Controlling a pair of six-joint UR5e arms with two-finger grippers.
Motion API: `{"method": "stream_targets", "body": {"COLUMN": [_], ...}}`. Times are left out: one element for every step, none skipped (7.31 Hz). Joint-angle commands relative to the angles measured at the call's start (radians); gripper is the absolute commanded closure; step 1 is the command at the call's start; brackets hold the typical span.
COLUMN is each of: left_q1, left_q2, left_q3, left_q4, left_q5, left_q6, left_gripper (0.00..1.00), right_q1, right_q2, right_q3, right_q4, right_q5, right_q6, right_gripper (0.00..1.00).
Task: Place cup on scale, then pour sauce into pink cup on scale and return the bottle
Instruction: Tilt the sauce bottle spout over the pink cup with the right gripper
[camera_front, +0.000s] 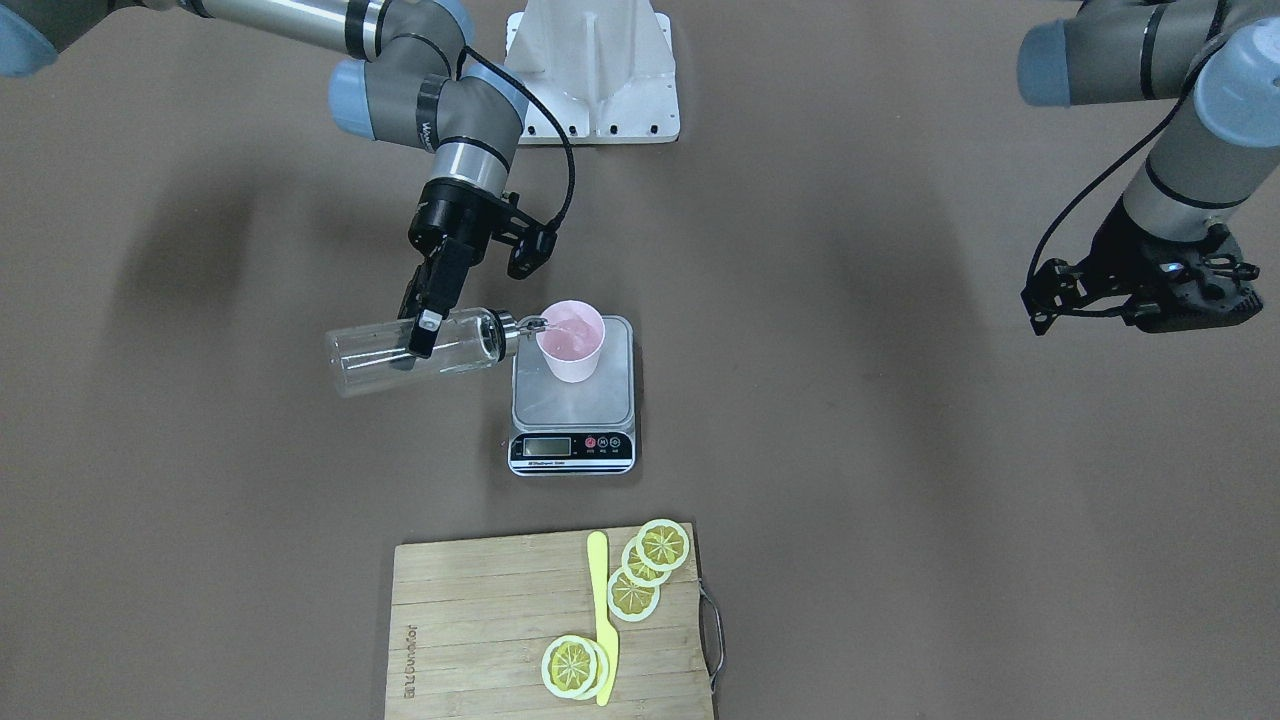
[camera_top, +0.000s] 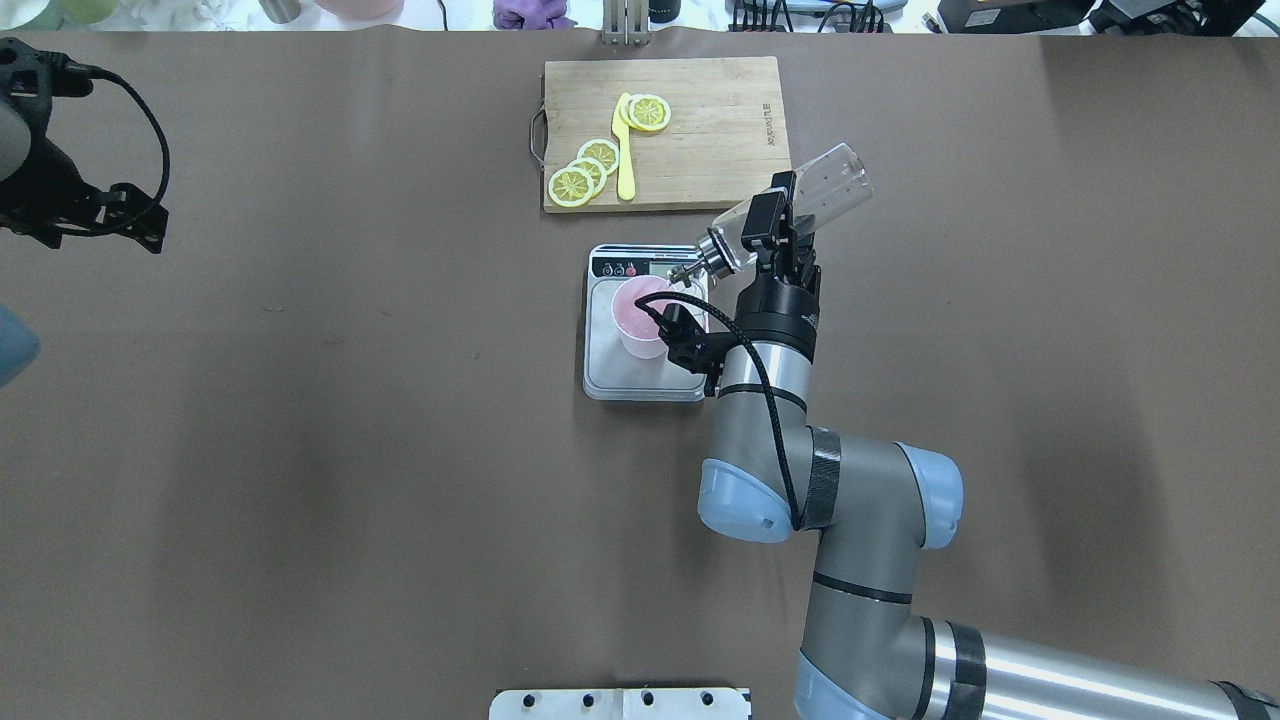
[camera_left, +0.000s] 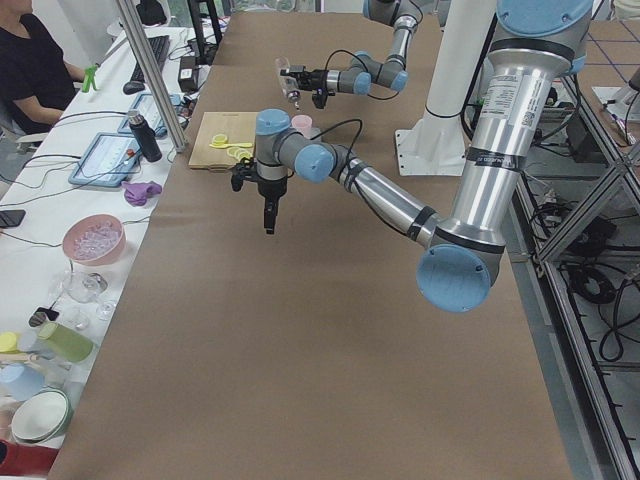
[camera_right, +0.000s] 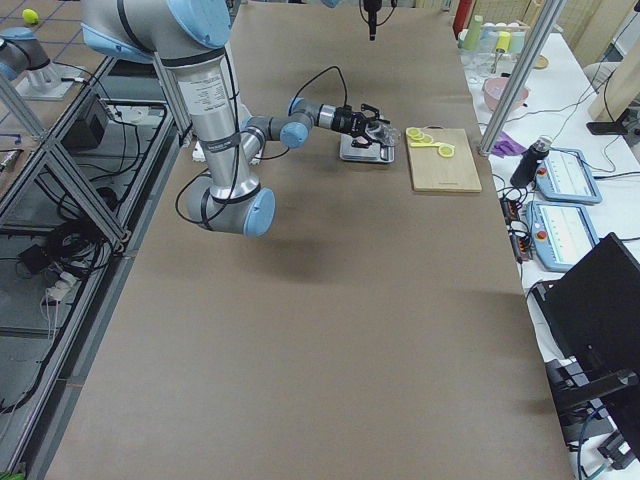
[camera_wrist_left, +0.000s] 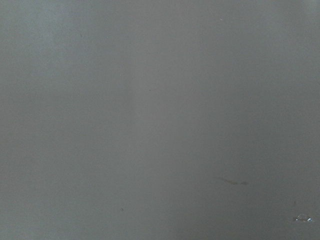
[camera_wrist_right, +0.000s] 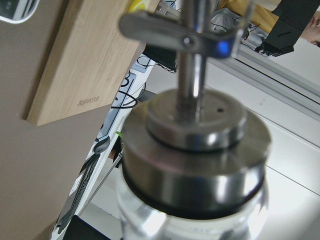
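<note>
— How was the right claw (camera_front: 425, 335) found?
— It was seen clamped shut across the clear body of the bottle (camera_front: 365, 362). The bottle was held off the surface (camera_front: 900, 500) and tipped nearly level.
— And where was the cup placed relative to that claw?
— In the front-facing view, the cup (camera_front: 570, 342) was seen at 3 o'clock of the claw. It was stood upright on the scale (camera_front: 572, 412), toward the 12 o'clock end, with the display (camera_front: 546, 447) at 6 o'clock. The bottle's chrome spout (camera_front: 528, 324) was pointed to 3 o'clock and held over the cup's rim on its 9 o'clock side.
— Was the left claw engaged?
— The left claw (camera_front: 1185, 300) was held above the surface, well apart at 3 o'clock of the scale. How far it was parted could not be told.
— What else was noted?
— A cutting board (camera_front: 470, 620) was seen at 6 o'clock of the scale, with lemon slices (camera_front: 662, 545) and a yellow knife (camera_front: 600, 600) laid on it.
</note>
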Motion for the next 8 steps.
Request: {"method": "stream_targets", "body": {"left_q1": [0.0,0.0,0.0,0.0,0.0,0.0,0.0,0.0], "left_q2": [-0.002,-0.002,-0.002,-0.003,-0.003,-0.003,-0.003,-0.005], "left_q3": [-0.002,-0.004,-0.004,-0.005,-0.005,-0.005,-0.005,-0.007], "left_q4": [0.0,-0.009,-0.009,-0.009,-0.009,-0.009,-0.009,-0.012], "left_q5": [0.0,0.0,0.0,0.0,0.0,0.0,0.0,0.0], "left_q6": [-0.002,-0.002,-0.003,-0.003,-0.003,-0.003,-0.005,-0.008], "left_gripper": [0.01,0.01,0.01,0.01,0.01,0.01,0.01,0.01], "right_q1": [-0.001,-0.001,-0.002,-0.004,-0.008,-0.008,-0.007,-0.005], "right_q2": [-0.001,-0.003,-0.009,-0.01,-0.012,-0.012,-0.02,-0.027], "right_q3": [0.002,0.0,-0.003,-0.003,-0.017,-0.02,-0.023,-0.028], "right_q4": [0.008,0.008,0.008,0.011,0.041,0.065,0.132,0.172], "right_q5": [0.005,0.006,0.006,0.008,0.009,0.024,0.079,0.095], "right_q6": [0.005,0.017,0.02,0.035,0.102,0.161,0.242,0.314], "right_gripper": [1.0,1.0,1.0,1.0,1.0,1.0,1.0,1.0]}}
